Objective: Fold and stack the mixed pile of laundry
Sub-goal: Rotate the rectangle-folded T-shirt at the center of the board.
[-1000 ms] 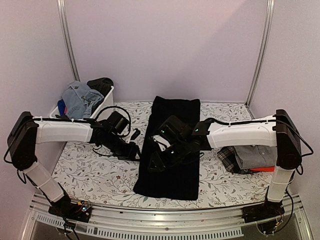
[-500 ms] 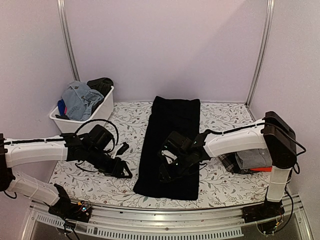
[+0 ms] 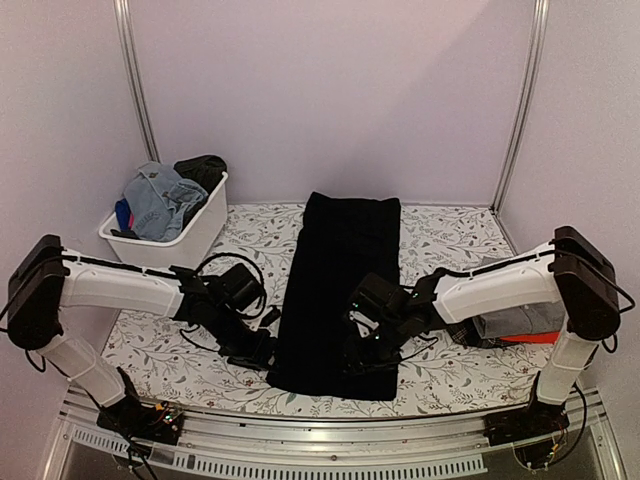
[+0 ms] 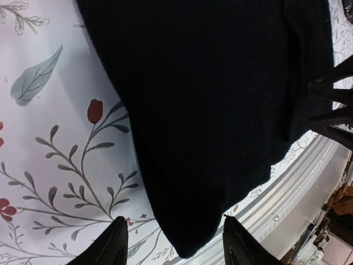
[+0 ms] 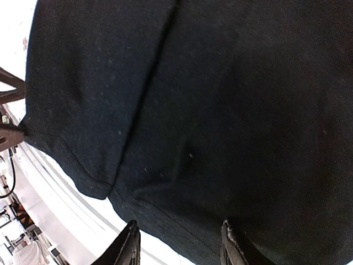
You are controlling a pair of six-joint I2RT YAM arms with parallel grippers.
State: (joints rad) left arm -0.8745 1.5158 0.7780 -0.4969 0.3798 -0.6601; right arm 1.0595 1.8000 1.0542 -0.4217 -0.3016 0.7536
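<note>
A large black garment [image 3: 335,290] lies folded into a long strip down the middle of the flowered table. My left gripper [image 3: 262,350] is open at the strip's near left corner; in the left wrist view its fingers straddle that corner [image 4: 193,221] just above the cloth. My right gripper [image 3: 362,362] is open low over the near right part of the strip; the right wrist view shows the hem [image 5: 165,210] between its fingers. Blue denim-like pieces [image 3: 160,198] and other clothes sit in the tub. Grey and plaid cloth [image 3: 505,320] with red under it lies at the right.
The white plastic tub [image 3: 195,228] stands at the back left. The table's near metal rail [image 3: 330,440] runs just beyond the garment's near end. Metal posts stand at the back corners.
Both grippers have moved toward the near end of the black garment and dropped low. The left one swung in to the near left corner, the right one slid to the near right hem.
</note>
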